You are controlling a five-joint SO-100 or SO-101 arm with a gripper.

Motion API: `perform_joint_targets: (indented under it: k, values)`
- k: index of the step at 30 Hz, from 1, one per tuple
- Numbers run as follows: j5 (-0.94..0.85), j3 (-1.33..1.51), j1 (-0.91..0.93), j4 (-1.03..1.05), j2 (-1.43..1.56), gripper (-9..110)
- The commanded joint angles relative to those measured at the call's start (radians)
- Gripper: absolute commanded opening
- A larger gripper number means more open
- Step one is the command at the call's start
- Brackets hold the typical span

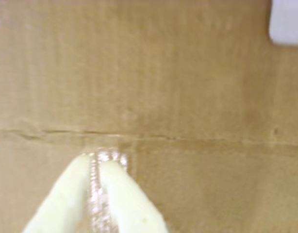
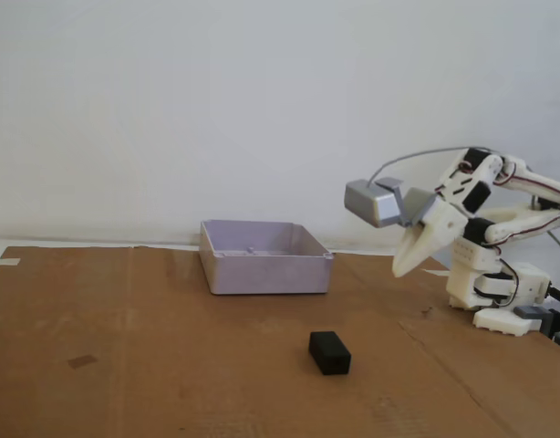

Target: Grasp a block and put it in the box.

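On the brown cardboard sheet (image 2: 125, 365) that covers the table, the box (image 2: 264, 271) sits toward the back near the white wall (image 2: 216, 100); the fixed view looks at it from low down, so only a strip of its inner floor shows, and nothing can be seen lying there. The block (image 2: 329, 352) rests on the cardboard in front of the box and a little to the right, well apart from it. Only the fixed view shows the block and the whole arm (image 2: 499, 265), folded at the right with the grey camera module (image 2: 376, 202) on its wrist and the gripper (image 2: 403, 266) held in the air, tips pointing down-left. Seen from the wrist view, the gripper (image 1: 106, 158) has its pale fingers (image 1: 129, 204) pressed together on nothing, above a crease (image 1: 188, 140) in the cardboard, with a pale corner (image 1: 287, 22) at the upper right, too blurred to name.
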Motion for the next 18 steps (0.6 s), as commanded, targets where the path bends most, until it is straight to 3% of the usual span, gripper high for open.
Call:
perform_joint_targets:
  k: [1, 18]
  values:
    - [0.009, -0.221, -0.034, -0.044, -0.104, 0]
    - [0.009, -0.607, -0.156, -0.044, -0.488, 0]
